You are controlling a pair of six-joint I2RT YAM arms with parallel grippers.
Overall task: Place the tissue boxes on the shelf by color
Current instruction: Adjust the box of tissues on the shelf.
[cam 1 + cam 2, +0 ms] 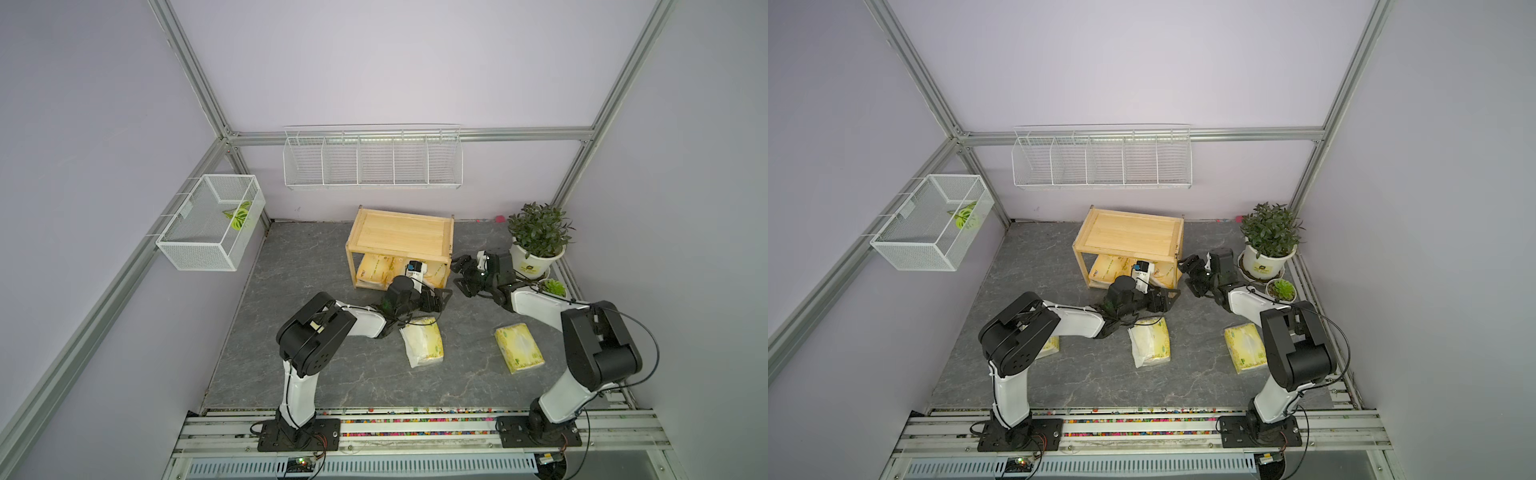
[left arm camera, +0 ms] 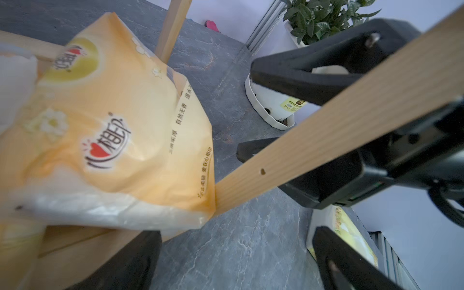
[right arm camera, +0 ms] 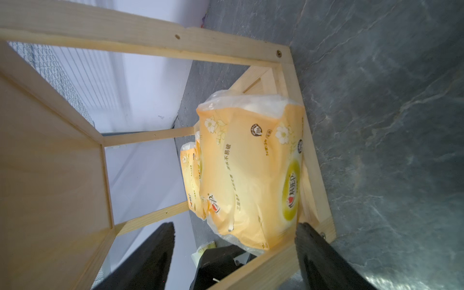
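Three green packs on counter (image 1: 316,266): middle pack (image 1: 422,347), right-side pack (image 1: 519,347), third pack (image 1: 1048,347) under left arm. Shelf (image 1: 401,232) lower tier holds orange packs (image 1: 376,270), at least two. Left pincer (image 1: 438,300), right pincer (image 1: 460,275) open, empty, at shelf's right front corner.

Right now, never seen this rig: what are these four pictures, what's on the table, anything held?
Two robot arms stand at the table's near edge, each ending in a two-fingered hand. Two pictures look down from overhead and are nearly alike. The other two come from cameras on the wrists. On the grey table stands a wooden shelf with orange tissue packs on its lower tier and a bare top. Three pale yellow-green packs lie on the table, one of them half hidden behind the left arm. A potted plant stands at the side. The left hand and right hand are both open near the shelf's lower tier, holding nothing.
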